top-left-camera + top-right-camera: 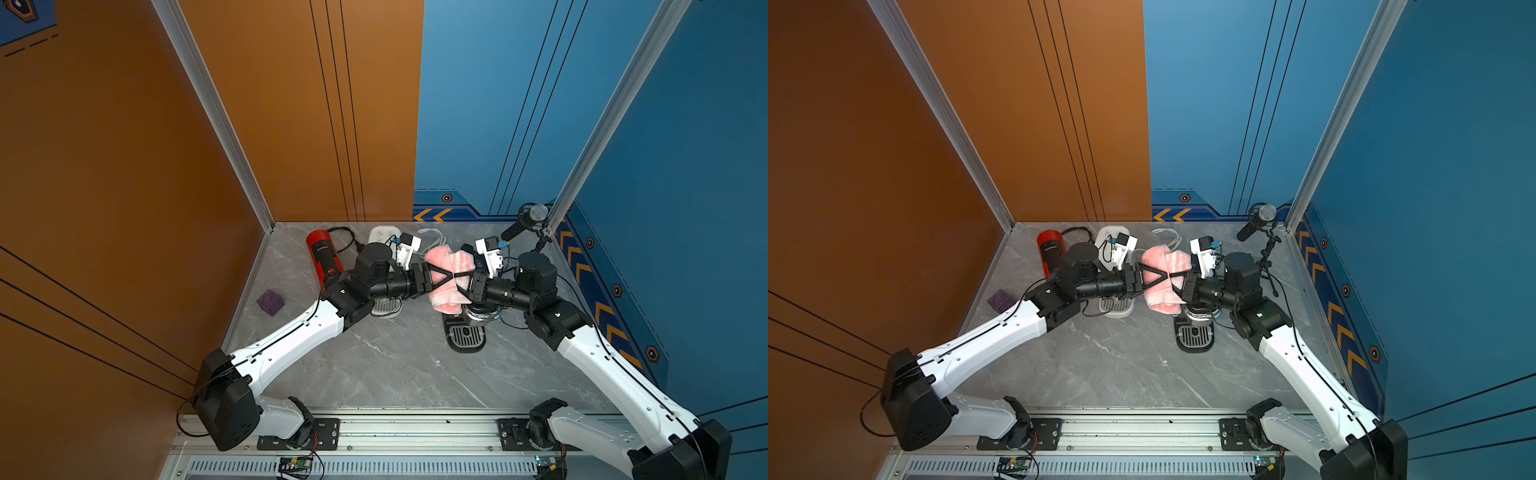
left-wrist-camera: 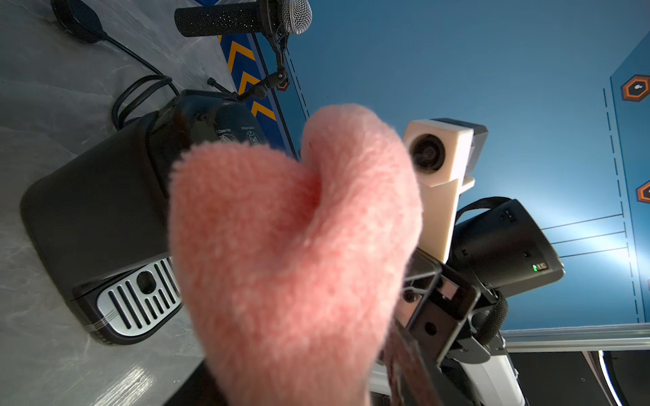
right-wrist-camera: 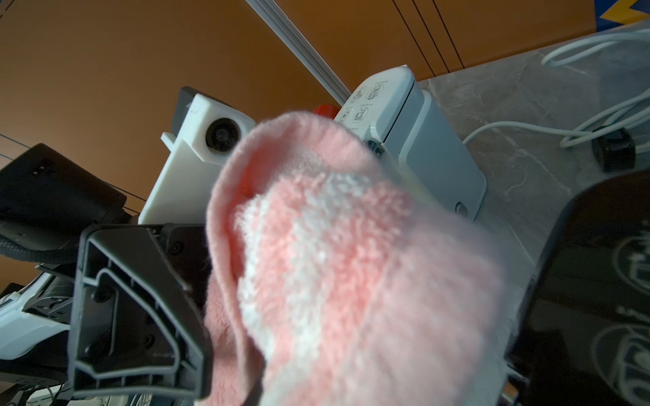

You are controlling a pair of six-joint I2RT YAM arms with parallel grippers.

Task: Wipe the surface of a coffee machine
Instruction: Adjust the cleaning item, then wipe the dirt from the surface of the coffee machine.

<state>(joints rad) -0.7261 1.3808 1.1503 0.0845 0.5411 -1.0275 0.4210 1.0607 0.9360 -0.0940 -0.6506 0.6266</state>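
The left gripper [image 1: 445, 276] and the right gripper [image 1: 460, 276] meet tip to tip. The right jaws are drawn in to a narrow pinch on the middle of one pink towel [image 1: 441, 258]; the left jaws, still fairly wide, are closing on it. The towel hangs clear of the table [image 1: 395, 365], with folds bulging on either side of the pinch.

The towel looks soft, light and floppy. Loose ends would droop and drag, so a hold on the bunched middle, as it is held here, seems best, leaving a thick pad free for rubbing.

Directly below the right jaws stands the black coffee machine [image 2: 95, 211], its slotted drip tray [image 1: 465, 337] sticking out toward the arm bases. Its shell is hard and glossy. It is probably slippery under cloth and light enough to slide if pushed sideways. The lid carries small white print that seems to begin "1. Open"; the rest is too blurred to read.

Beneath and behind the left wrist stands a white coffee machine [image 3: 432, 140], with pictograms on top whose captions are too small to read.

Further out past the left jaws a red coffee machine [image 1: 324, 254] lies on its side. The lettering on its dark band is illegible. A purple cube [image 1: 270, 302] sits further still.

Beyond the right jaws, in the corner, stands a microphone [image 1: 536, 214].
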